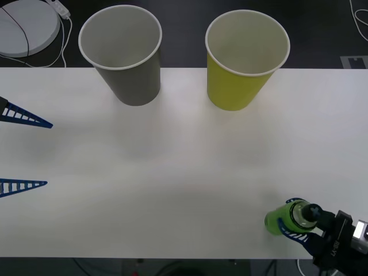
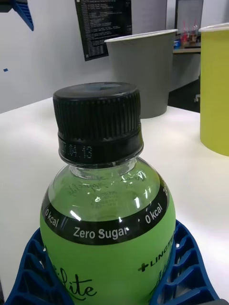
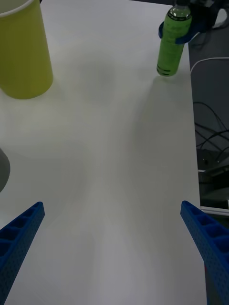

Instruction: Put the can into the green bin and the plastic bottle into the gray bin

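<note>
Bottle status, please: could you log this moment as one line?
right gripper: shut on bottle, upright, near table corner | left gripper: open, idle | gray bin, green bin: empty

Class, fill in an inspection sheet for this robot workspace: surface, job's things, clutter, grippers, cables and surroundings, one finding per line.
Surface: white table, nothing spilled.
Job's things: gray bin and green bin upright, side by side at the far edge, apart; plastic bottle upright near the right front corner, capped. No can seen.
Clutter: nothing seen.
Grippers: right gripper closed around the bottle's body; left gripper open, over the table's left edge.
Cables: white cable beyond the far left corner; more on the floor.
Surroundings: white round device behind the table.
</note>
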Action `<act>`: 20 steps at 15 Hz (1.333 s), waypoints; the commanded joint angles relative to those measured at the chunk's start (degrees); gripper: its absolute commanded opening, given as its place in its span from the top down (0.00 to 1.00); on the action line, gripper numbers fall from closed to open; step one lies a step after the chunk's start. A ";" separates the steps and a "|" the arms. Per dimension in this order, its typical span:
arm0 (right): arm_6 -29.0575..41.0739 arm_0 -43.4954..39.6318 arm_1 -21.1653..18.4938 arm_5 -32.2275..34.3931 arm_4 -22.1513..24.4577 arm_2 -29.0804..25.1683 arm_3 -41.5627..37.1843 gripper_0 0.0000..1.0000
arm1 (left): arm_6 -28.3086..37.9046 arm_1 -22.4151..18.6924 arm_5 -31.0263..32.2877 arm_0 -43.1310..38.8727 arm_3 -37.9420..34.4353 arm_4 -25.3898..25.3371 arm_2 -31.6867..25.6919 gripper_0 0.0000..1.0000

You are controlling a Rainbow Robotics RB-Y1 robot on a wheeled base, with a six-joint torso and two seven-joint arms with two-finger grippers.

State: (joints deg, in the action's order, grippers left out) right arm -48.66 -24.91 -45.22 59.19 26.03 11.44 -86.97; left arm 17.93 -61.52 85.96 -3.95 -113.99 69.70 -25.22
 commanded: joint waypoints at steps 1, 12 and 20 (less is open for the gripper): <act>5.42 -3.48 -1.28 -6.54 0.96 -2.04 -8.75 1.00 | 0.00 0.00 0.00 0.00 0.00 0.00 0.00 0.00; 32.67 -7.53 -3.12 -18.40 13.61 -10.91 -29.49 1.00 | 0.00 0.00 0.00 0.00 0.00 0.00 0.00 0.00; 61.32 -7.88 -3.12 -19.81 31.54 -21.72 -42.67 1.00 | 0.00 0.00 0.00 0.00 0.00 0.00 0.00 0.00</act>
State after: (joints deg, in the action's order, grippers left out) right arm 10.29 -32.77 -48.34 39.70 55.82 -9.41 -128.30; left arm 17.93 -61.52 85.96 -3.95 -113.99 69.70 -25.22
